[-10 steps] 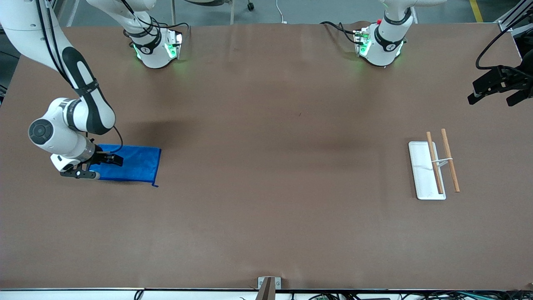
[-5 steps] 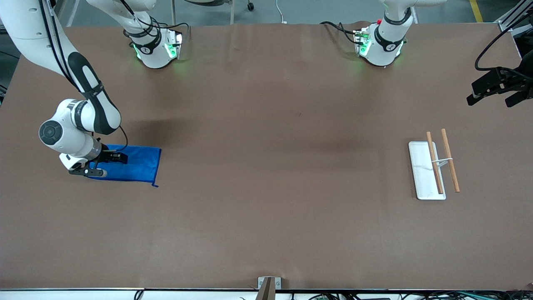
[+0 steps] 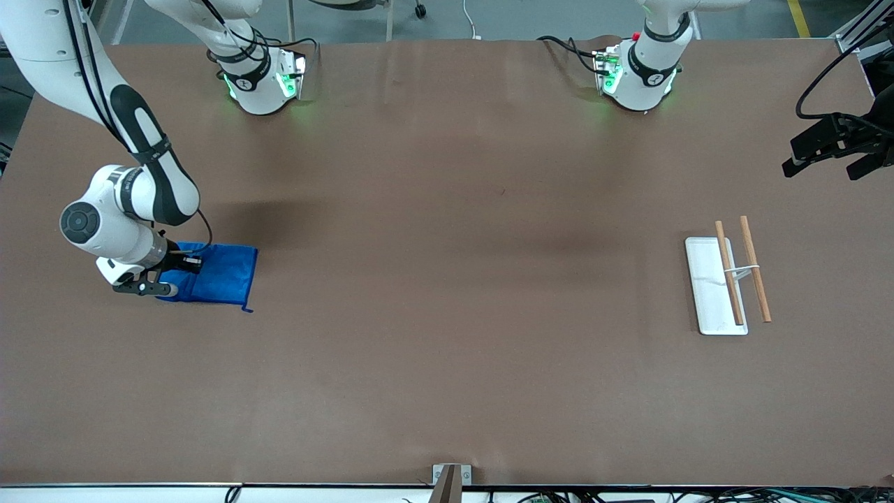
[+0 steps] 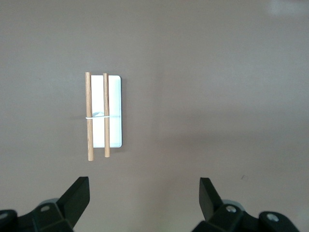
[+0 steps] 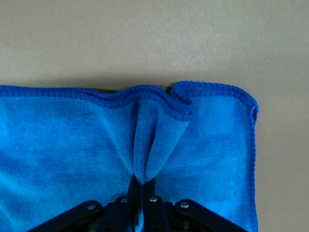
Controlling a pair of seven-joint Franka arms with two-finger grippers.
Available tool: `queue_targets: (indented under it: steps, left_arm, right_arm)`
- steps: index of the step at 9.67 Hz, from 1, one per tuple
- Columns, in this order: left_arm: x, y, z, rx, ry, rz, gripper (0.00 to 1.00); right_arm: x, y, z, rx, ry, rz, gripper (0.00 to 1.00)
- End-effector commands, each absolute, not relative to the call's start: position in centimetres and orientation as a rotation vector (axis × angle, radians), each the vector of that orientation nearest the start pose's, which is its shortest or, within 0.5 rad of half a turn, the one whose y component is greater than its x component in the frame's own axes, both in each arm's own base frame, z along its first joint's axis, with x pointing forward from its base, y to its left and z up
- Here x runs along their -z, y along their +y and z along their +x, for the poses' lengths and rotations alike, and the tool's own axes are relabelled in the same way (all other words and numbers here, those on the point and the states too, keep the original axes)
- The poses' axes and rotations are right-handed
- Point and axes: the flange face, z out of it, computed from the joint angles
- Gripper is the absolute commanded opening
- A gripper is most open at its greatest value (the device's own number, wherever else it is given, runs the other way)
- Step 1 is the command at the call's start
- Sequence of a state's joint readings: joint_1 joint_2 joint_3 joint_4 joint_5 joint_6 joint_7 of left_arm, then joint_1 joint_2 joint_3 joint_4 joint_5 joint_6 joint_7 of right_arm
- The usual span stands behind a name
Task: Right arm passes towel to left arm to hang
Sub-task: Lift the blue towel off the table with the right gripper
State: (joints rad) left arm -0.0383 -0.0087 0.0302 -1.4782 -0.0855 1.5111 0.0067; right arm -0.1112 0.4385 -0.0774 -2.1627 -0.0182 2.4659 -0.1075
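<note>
We have the towel (image 3: 216,272) at the middle left of the front view, lying on the brown worktop (image 3: 447,209) at the right arm's end. Our right gripper (image 3: 167,274) sits at its outer end, and the right wrist view shows the fingers drawn together on a pinched ridge of blue cloth (image 5: 149,145), with the hemmed edge (image 5: 212,89) buckling toward the pinch. So we judge that the right gripper has hold of the towel, though most of the cloth rests flat on the worktop.

The relation that matters to us is the towel's lie against the hand-over path. Its long axis runs along the table's length, from our right gripper toward the left arm's end, and the free end with the small corner loop (image 3: 246,308) points that way. The right arm (image 3: 133,181) is by far the nearer; the left arm's base (image 3: 639,73) is at the upper right of the front view, well apart from the cloth.

Our left gripper (image 3: 831,150) hangs at the right edge of the front view, waiting, its fingers (image 4: 77,193) spread wide with nothing between them. The left wrist view shows the white rack tray (image 4: 113,111) with its two wooden rods (image 4: 89,116) over it, at the left arm's end. We judge the next move to be a lift and a long carry toward that end, free end leading.
</note>
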Motion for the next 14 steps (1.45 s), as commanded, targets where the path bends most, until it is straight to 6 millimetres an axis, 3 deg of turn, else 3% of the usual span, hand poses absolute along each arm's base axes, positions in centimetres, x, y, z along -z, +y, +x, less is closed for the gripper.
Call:
queue_targets:
  steps: [1, 3, 5, 7, 10, 13, 14]
  left_arm:
    - [-65.1, -1.3, 54.8, 0.010, 0.061, -3.244, 1.00]
    - [-65.1, -1.3, 54.8, 0.010, 0.061, -3.244, 1.00]
    - [-65.1, -1.4, 54.8, 0.009, 0.063, -3.244, 1.00]
    - [-65.1, -1.5, 54.8, 0.007, 0.063, -3.244, 1.00]
    - [-63.8, -2.9, 54.6, -0.049, 0.091, -3.308, 1.00]
    - [-62.4, -3.8, 54.6, -0.114, 0.081, -3.468, 1.00]
    - [-61.2, -4.5, 54.6, -0.159, 0.141, -3.577, 1.00]
  right_arm:
    - [-21.8, -10.2, 55.0, -0.281, 0.070, -3.136, 0.00]
    - [-27.9, -9.9, 57.1, -0.259, 0.052, -3.136, 0.00]
    - [-34.0, -6.4, 60.4, -0.283, -0.033, -3.129, 0.00]
    - [-37.4, -2.5, 62.0, -0.246, -0.079, -3.079, 0.00]
    - [-40.4, 2.8, 62.7, -0.186, -0.119, -2.971, 0.00]
    - [-41.3, 10.3, 62.2, -0.181, -0.104, -2.740, 0.00]
    - [-41.8, 12.9, 61.9, -0.181, -0.093, -2.641, 0.00]
